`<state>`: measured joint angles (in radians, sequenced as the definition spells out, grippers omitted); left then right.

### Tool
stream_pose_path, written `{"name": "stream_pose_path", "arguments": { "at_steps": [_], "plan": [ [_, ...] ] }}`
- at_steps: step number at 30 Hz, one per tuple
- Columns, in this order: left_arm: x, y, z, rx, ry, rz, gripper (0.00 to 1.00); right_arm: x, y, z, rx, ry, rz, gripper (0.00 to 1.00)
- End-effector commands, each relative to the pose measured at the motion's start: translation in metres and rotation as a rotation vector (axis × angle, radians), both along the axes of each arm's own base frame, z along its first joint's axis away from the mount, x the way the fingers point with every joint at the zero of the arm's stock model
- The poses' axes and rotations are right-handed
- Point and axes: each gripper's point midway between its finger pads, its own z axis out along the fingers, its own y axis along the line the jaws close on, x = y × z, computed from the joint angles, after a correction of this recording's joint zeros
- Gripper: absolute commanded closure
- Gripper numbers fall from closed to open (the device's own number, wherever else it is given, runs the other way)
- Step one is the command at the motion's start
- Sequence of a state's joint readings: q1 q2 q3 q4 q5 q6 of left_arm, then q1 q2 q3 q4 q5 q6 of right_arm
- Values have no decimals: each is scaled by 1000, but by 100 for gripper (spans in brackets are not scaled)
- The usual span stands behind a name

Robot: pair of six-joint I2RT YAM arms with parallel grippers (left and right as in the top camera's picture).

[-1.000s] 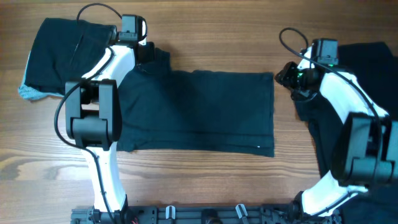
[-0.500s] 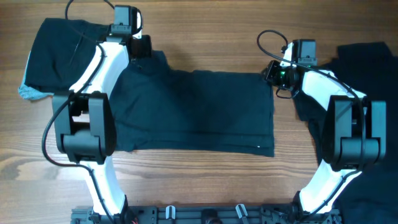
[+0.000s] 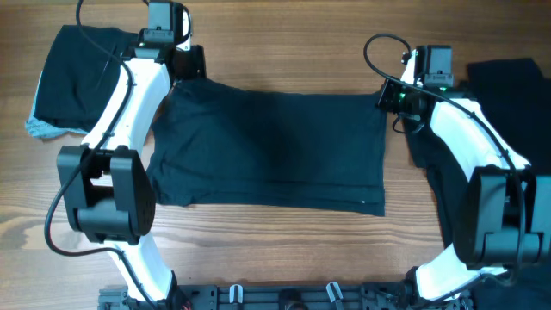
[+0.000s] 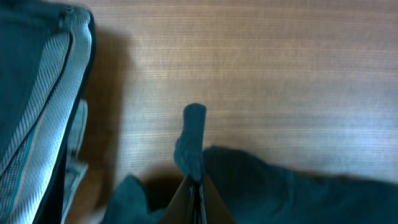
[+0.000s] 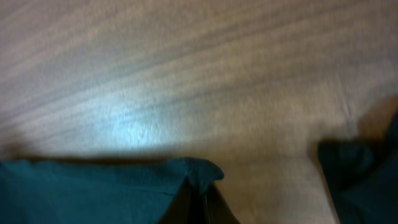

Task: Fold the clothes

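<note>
Overhead, left fingers (image 3: 191,64) and right fingers (image 3: 393,96) pinch shut on far shirt (image 3: 267,146) corners.

Robot lab bench: wood-grain table (image 3: 284,34), white cabled arms (image 3: 129,95) on front rail (image 3: 284,297).

Garment (image 3: 275,146) — matt dark cloth; table (image 3: 284,43) — grained wood w/ slight sheen; left arm (image 3: 131,93) glossy white plastic.

Our two arms, white shells on black joints.
Our left arm (image 3: 129,95) and right arm (image 3: 465,129) wear curved white shells between boxy black joint housings (image 3: 112,196). Thin black cables (image 3: 373,45) loop from each wrist, beside a black camera block (image 3: 161,15); a green light (image 3: 403,95) glows on the right wrist. The left tool (image 4: 198,202) and right tool (image 5: 200,202) end in narrow brownish tips.
</note>
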<state>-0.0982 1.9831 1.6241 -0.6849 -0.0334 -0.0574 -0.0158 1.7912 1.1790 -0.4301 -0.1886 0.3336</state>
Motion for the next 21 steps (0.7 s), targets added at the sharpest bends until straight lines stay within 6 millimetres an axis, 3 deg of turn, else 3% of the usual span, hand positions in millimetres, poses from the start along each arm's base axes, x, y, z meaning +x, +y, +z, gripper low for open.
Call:
{"name": "stream_pose_path", "arguments": {
  "at_steps": [1,7,10,12,17,21],
  "plan": [
    [-14,6,6,14,32,14,96,-14,0,-2,-13,51,16,96],
    [-19,7,11,14,41,14,96,-13,-1,-2,-16,49,14,92],
    [-15,6,13,12,22,13,96,-3,-4,0,-29,4,2,53],
    [-10,5,16,9,0,14,96,5,-9,-9,-45,-1,-38,46],
    [-8,5,17,8,-10,14,96,20,-10,-50,-31,15,-61,46],
    [-8,5,17,8,-11,14,96,19,-10,-78,-31,57,-66,45]
  ]
}}
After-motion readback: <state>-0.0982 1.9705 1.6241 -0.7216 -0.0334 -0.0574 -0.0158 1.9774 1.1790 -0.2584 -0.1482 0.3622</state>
